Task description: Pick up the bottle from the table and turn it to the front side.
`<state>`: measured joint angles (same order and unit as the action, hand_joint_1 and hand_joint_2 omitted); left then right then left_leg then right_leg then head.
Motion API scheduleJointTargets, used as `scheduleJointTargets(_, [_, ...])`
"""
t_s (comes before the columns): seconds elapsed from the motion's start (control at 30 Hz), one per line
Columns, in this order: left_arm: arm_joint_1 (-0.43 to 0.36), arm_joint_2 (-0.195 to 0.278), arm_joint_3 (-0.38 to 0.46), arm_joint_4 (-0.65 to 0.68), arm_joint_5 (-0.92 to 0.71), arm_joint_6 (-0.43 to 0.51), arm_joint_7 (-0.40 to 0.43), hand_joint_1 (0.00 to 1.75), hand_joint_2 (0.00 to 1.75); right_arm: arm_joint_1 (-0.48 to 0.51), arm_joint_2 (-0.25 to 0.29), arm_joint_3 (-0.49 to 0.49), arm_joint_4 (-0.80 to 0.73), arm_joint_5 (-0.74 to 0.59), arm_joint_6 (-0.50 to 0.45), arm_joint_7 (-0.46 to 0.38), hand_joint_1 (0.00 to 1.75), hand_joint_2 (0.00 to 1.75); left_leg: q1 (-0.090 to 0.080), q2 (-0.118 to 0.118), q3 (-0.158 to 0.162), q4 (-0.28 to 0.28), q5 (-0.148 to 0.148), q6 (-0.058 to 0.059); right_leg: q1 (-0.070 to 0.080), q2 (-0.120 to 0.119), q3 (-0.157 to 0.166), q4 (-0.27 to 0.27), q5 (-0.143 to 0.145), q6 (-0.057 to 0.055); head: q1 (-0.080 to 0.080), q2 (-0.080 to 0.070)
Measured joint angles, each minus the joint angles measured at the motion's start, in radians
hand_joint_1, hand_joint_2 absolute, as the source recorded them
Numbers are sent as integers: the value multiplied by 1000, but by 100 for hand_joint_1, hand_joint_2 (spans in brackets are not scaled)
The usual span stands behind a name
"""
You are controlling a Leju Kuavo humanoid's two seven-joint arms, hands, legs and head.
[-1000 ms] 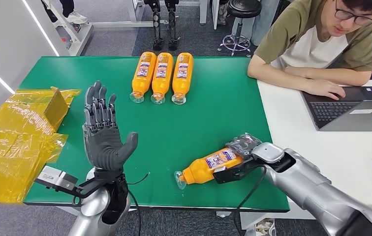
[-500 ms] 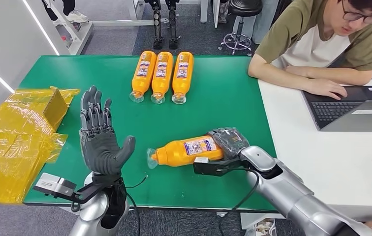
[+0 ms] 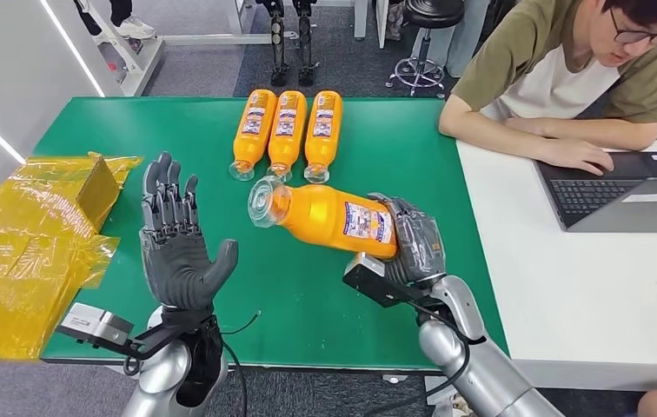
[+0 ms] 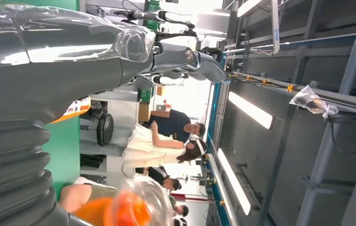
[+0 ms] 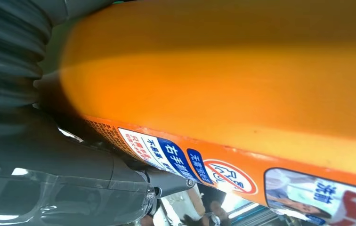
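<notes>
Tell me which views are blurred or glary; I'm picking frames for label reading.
Head view: sharp, evenly lit, the held bottle label visible. Left wrist view: bottle cap blurred, bright window area washed out, glare on left hand. Right wrist view: bottle close, softly focused, label text partly readable.

Robot lab: test table (image 3: pixel 90 122), laptop (image 3: pixel 620 191) desk

A: What is showing on the table (image 3: pixel 377 139)?
B: It is showing plain green. The three lying bottles (image 3: pixel 286 135) are showing orange, with clear caps and white-and-blue labels.

A: And the held bottle (image 3: pixel 329 215)?
B: It is showing orange too; its label is carrying blue panels, white lettering and a red prohibition ring.

A: The hands?
B: The right hand (image 3: pixel 412 239) and left hand (image 3: pixel 177 239) are showing dark grey. The wrapping (image 3: pixel 29 252) is glowing translucent yellow.
</notes>
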<state>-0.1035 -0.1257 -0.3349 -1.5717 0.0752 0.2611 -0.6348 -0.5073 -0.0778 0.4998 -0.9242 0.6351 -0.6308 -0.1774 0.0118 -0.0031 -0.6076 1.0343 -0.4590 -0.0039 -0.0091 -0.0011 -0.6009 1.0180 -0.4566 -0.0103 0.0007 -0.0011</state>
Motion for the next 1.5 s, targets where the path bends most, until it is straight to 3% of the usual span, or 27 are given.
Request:
scheduleJointTargets(0.2, [-5,0,-5,1,14,-32,39,0,175,59,27,-53,-67,-76,-30,-50,175,175,0,0,0,0,0,0,0,0,0,0,0,0,0,0])
scheduleJointTargets(0.43, [-13,1,-44,17,56,-194,105,0,175,138,78,-76,-149,-128,-38,-71,175,175,0,0,0,0,0,0,0,0,-1,0,0,0,0,0])
scheduleJointTargets(0.63, [-26,0,-93,26,63,-400,118,0,175,158,107,-73,-212,-5,50,-1,175,175,0,1,-1,0,0,0,0,0,-1,0,0,-1,0,0])
scheduleJointTargets(0.77, [-31,-3,-103,26,23,-469,129,0,175,165,113,-72,-258,80,145,59,175,175,0,1,0,0,0,0,0,0,-1,0,0,-1,0,0])
scheduleJointTargets(1.07, [-56,-12,-82,34,9,-503,135,0,175,165,114,-62,-314,193,343,134,175,175,0,1,0,0,0,0,0,1,-1,0,0,-1,0,0])
scheduleJointTargets(1.5, [-61,-16,-60,51,14,-489,151,0,175,158,108,-51,-323,204,475,136,175,175,0,1,0,0,0,0,0,1,-1,0,0,-1,0,0])
